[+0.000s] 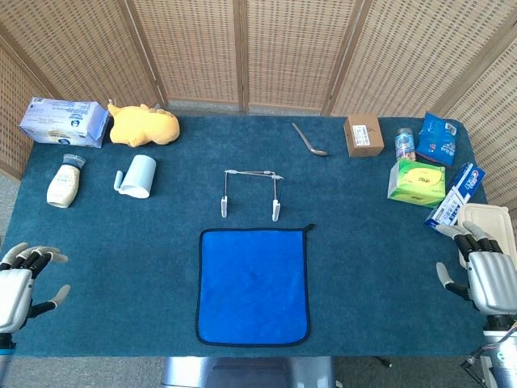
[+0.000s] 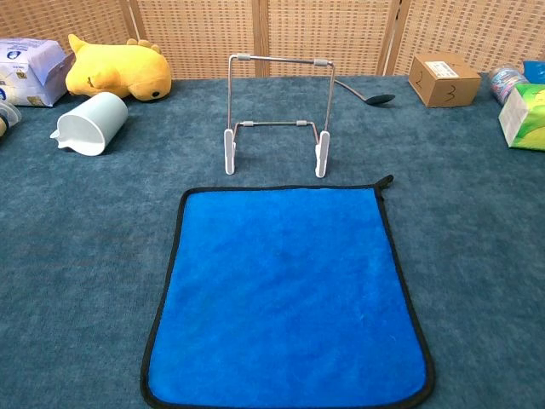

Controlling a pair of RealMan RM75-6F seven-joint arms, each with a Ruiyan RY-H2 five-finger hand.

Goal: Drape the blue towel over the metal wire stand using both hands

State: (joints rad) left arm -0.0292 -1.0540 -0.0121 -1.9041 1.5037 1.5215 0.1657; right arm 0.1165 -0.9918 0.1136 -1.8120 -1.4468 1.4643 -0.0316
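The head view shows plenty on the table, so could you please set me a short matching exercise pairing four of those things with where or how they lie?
Things:
1. blue towel
2. metal wire stand
3. pale blue cup
4. yellow plush toy

Places or states:
A. tipped on its side, left of the stand
B. spread flat at the near edge
C. at the back left, beside a tissue pack
D. upright, just behind the towel

Pairs: 1-B, 2-D, 3-A, 4-C
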